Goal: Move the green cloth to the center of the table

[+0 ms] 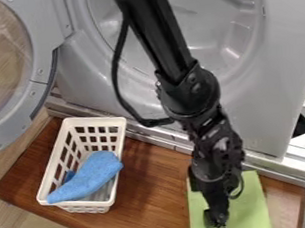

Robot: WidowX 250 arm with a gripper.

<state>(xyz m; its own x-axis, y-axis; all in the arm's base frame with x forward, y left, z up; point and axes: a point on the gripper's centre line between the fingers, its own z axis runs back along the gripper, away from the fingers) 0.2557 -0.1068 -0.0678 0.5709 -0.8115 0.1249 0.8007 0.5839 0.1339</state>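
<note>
Hanging over green cloth [252,205], right of basket [45,181] on table [148,186], pincer [217,222] probably placed to drag it basket-ward to center, can't tell if it's pinching fabric; blue cloth [88,178] in basket, likely just stored

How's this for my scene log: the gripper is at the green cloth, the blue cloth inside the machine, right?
One slip, the blue cloth: the camera view shows it in the white basket. The gripper is indeed at the green cloth.
</note>
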